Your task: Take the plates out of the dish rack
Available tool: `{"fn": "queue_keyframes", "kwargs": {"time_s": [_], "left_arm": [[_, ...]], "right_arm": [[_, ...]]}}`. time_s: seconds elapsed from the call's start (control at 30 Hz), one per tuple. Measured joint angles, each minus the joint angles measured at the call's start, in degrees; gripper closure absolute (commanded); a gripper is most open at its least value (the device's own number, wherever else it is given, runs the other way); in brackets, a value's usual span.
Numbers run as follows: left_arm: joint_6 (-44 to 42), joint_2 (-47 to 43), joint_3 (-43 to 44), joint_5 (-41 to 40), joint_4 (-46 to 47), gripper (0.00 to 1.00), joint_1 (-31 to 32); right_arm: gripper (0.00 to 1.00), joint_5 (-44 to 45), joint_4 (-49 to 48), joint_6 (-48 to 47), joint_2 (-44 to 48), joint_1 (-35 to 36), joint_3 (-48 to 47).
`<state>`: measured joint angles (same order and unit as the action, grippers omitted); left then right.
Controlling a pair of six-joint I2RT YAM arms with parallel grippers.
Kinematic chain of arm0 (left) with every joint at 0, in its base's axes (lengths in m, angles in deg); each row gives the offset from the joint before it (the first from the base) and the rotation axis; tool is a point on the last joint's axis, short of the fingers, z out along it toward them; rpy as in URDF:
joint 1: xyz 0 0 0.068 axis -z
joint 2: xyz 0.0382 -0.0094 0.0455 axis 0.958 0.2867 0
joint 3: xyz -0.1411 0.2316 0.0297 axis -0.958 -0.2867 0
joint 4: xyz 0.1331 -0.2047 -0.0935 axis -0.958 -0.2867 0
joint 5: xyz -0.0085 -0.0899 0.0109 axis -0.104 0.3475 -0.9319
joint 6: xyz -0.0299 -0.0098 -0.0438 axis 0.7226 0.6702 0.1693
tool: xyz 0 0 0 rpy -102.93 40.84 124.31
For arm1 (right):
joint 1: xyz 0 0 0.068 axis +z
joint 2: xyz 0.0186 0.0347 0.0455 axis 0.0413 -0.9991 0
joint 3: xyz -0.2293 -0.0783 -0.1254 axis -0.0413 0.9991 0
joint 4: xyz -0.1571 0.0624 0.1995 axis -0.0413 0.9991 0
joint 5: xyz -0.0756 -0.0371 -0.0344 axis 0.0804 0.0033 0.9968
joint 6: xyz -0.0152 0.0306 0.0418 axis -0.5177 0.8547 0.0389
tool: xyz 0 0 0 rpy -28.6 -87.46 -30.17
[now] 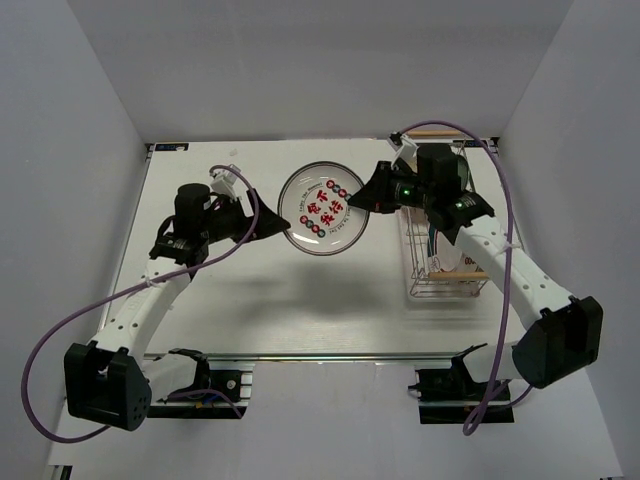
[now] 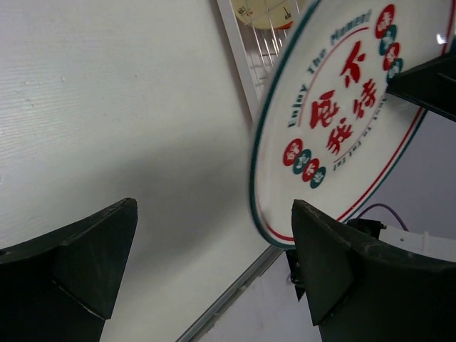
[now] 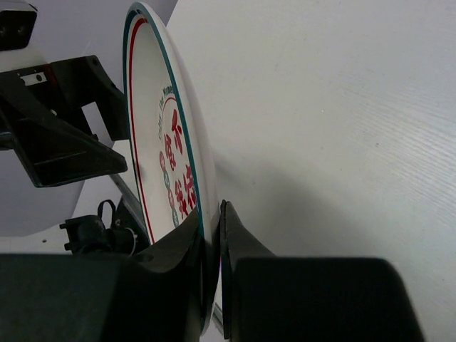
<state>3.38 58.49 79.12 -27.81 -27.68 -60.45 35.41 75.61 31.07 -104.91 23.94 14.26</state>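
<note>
White table [image 1: 200, 320], left gripper [image 1: 282, 226] gaping wide at the left rim of one plate [image 1: 322, 208], white with green-red ring, right gripper [image 1: 362, 200] pinching its right rim, one dish rack [image 1: 445, 285] at right, contents mostly hidden under arm, uncountable.

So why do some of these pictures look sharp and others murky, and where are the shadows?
Top view: even light, a soft shadow of the held plate on the table. Left wrist view: the plate's print is readable, the left pincer dark with little detail. Right wrist view: the right pincer near-black, filling the foreground.
</note>
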Motion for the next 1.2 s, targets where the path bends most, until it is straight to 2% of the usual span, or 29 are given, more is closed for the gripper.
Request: {"fn": "queue_keyframes", "kwargs": {"time_s": [0.1, 0.23, 0.33, 0.37, 0.53, 0.57, 0.6, 0.63, 0.67, 0.73, 0.8, 0.83, 1.0, 1.2], "left_arm": [[0.02, 0.26, -0.07, 1.05, 0.52, 0.02, 0.0], [0.26, 0.13, -0.72, 1.36, 2.32, 0.11, 0.0], [0.48, 0.24, -1.31, 1.68, 3.13, 0.32, 0.0], [0.61, 0.26, -1.49, 1.75, 3.3, 0.46, 0.0], [0.55, 0.57, -1.7, 2.12, 3.54, 0.77, 0.0], [0.74, 0.52, -1.7, 2.14, 3.65, 0.82, 0.07], [1.44, 0.44, -1.7, 2.38, 3.91, 1.0, 0.07], [2.75, 0.39, -1.7, 2.84, 4.35, 1.0, -0.02], [3.74, 0.17, -1.68, 2.95, 4.9, 1.0, -0.11], [3.82, -0.26, -1.73, 2.43, 5.07, 1.0, -0.07], [2.97, -0.59, -1.86, 1.07, 4.63, 1.0, 0.28], [2.69, -0.63, -2.01, 0.24, 4.2, 1.0, 0.35], [2.58, -0.35, -3.08, -4.07, 2.29, 1.0, -0.35], [2.51, 6.32, -3.08, -4.94, 3.67, 1.0, -0.74]], "right_arm": [[1.0, -1.57, -0.66, 1.14, -2.36, -0.04, 0.02], [1.0, -3.78, -2.27, 2.86, -4.63, -0.04, 0.9], [1.0, -6.99, -4.04, 4.5, -5.77, -0.04, 1.75], [1.0, -8.15, -4.61, 4.96, -6.23, -0.04, 1.77], [1.0, -10.54, -6.49, 6.27, -7.74, 0.02, 1.84], [0.97, -10.51, -6.58, 6.12, -7.82, 0.02, 1.88], [0.92, -10.73, -6.73, 6.03, -7.85, 0.0, 2.03], [0.87, -10.71, -6.93, 5.68, -7.85, -0.13, 2.21], [0.73, -10.91, -7.17, 5.49, -7.85, -0.33, 2.38], [0.56, -11.06, -6.97, 5.75, -7.82, -0.35, 2.38], [0.14, -9.88, -5.09, 5.27, -7.82, -0.2, 1.95], [0.11, -8.46, -3.41, 4.24, -7.8, -0.15, 1.36], [0.11, 6.6, 6.14, -1.53, -6.21, -0.11, -3.58], [0.11, 29.83, 15.47, -6.16, 2.84, -0.33, -3.89]]}}
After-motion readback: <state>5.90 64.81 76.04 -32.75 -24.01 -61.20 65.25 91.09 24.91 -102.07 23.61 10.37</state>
